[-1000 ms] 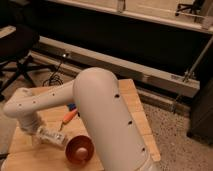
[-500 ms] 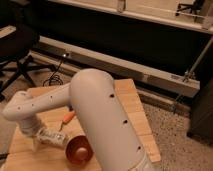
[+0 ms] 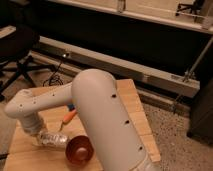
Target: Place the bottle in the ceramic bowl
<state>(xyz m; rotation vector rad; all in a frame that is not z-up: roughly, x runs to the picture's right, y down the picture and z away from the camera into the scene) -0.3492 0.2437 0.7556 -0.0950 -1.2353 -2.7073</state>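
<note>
We see the bottle (image 3: 54,139) lying on its side on the wooden table (image 3: 131,107), near the left front part, and the ceramic bowl (image 3: 80,150) stands just beside it on the right, close to the near edge. The gripper (image 3: 39,136) is at the left end of the bottle, under the white wrist, but we cannot tell if its jaws are spread or pinching the bottle (the wrist hides them).

Behind the bottle lies an orange thing (image 3: 69,116), maybe a tool, and a small blue thing (image 3: 73,106) shows just beyond it, partly hidden by the arm. The big white arm (image 3: 107,125) crosses the middle of the table and covers much of the right side.

The table's right edge is near the speckled floor (image 3: 170,135). Far behind runs a long metal rail (image 3: 125,67), and an office chair (image 3: 17,55) stands at the far left, with a cable (image 3: 52,77) on the floor beside it.
</note>
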